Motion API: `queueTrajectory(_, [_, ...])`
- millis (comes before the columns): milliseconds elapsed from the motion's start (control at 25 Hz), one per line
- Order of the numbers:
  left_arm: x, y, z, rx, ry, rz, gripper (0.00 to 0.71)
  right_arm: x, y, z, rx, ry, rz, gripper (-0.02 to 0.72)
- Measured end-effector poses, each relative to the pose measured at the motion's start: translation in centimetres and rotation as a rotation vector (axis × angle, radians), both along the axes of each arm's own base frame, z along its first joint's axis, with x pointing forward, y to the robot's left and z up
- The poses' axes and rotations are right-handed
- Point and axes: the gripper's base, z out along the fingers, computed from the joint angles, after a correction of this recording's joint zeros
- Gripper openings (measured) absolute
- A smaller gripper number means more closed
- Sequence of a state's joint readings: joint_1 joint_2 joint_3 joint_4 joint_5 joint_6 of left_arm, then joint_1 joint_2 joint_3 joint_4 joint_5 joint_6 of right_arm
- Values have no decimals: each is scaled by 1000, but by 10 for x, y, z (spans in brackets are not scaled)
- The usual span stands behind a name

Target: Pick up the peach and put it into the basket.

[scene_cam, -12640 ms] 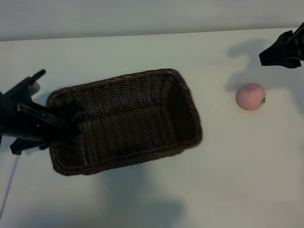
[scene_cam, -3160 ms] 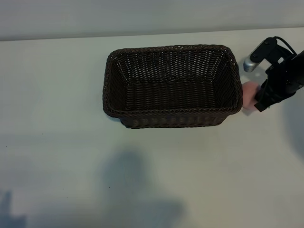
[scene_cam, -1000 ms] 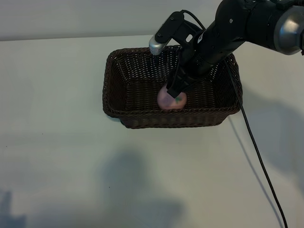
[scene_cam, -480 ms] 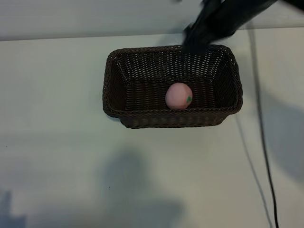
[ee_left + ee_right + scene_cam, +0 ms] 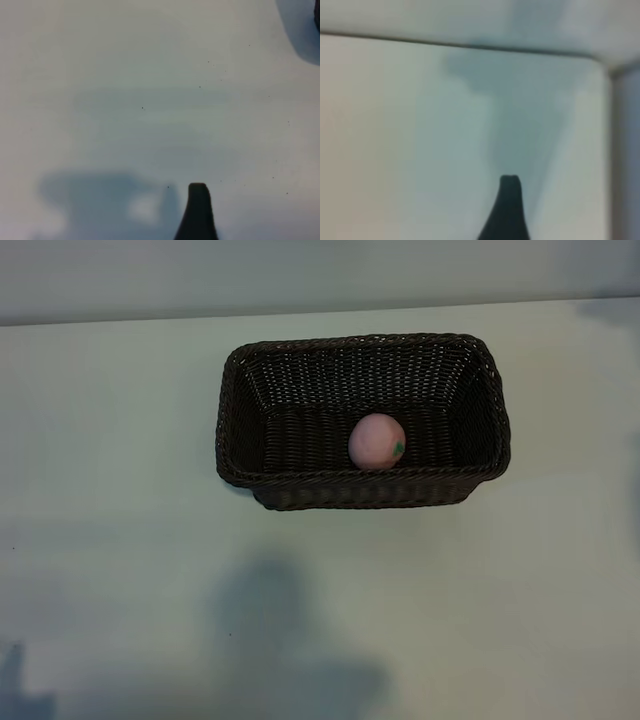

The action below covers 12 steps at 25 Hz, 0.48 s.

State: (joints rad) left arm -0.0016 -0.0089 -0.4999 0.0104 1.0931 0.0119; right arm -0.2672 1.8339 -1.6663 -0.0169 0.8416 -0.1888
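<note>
A pale-pink peach (image 5: 377,441) sits on the floor of the dark wicker basket (image 5: 232,430), close to its near wall, green mark turned sideways. The basket stands alone on the white counter (image 5: 120,570); the task looks complete. The fruit appears light and slightly soft (likely a toy), best gripped across its widest middle. Neither arm shows in the overhead view. Each wrist camera catches only one dark fingertip over bare counter, so the left end effector (image 5: 198,210) and the right end effector (image 5: 506,207) seem spread apart, holding nothing.
</note>
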Motion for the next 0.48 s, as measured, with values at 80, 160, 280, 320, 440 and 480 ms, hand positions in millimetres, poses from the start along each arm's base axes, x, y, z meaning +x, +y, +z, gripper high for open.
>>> queueTrajectory(80, [0,-1,0,-9,0,-6,593,-11,-26,-2,17,31,-71,605])
queueTrajectory(160, [0,0,0,1,0,0,593,-20,-40,-5,41,81,-106,601])
queueTrajectory(280, [0,0,0,1,0,0,593,-28,-39,-7,78,153,-100,598])
queueTrajectory(320, [0,0,0,1,0,0,593,-30,-36,-6,102,167,-97,598])
queueTrajectory(440, [0,0,0,1,0,0,593,-42,-26,12,155,157,-86,597])
queueTrajectory(480, [0,0,0,1,0,0,593,-48,-23,22,163,142,-82,596])
